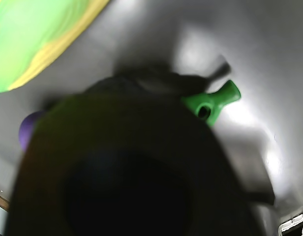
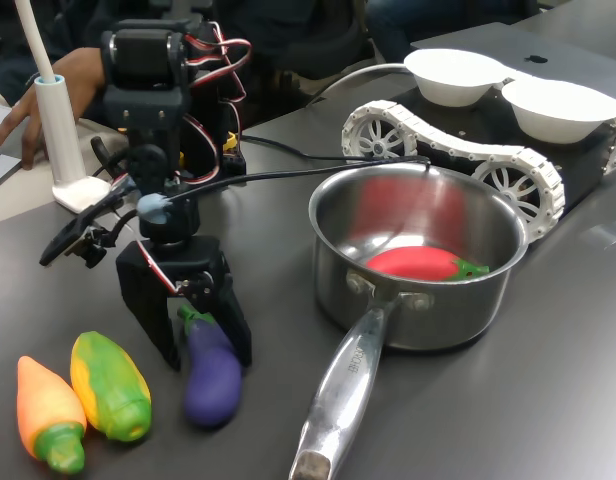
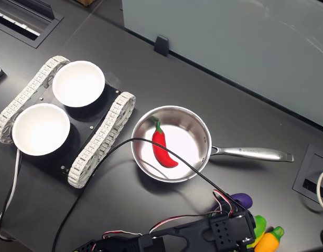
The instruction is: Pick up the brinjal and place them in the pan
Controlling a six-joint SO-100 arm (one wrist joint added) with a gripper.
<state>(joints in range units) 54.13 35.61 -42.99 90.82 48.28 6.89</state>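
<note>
Dark grey matte tabletop (image 2: 548, 380) in an office-like room.

In the second exterior view, a pale frosted-glass divider panel (image 3: 229, 47) stands along the tabletop's far edge, held by a small black clip (image 3: 161, 44). Recessed black cable ports (image 3: 312, 182) sit in the surface at that view's right and upper left. Soft overhead light gives faint sheen; the white upright post on a flat base (image 2: 63, 130) in the first exterior view may be a lamp.

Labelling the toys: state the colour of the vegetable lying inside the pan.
Red with a green stem: a chilli in the pan, clearest in the second exterior view.
</note>
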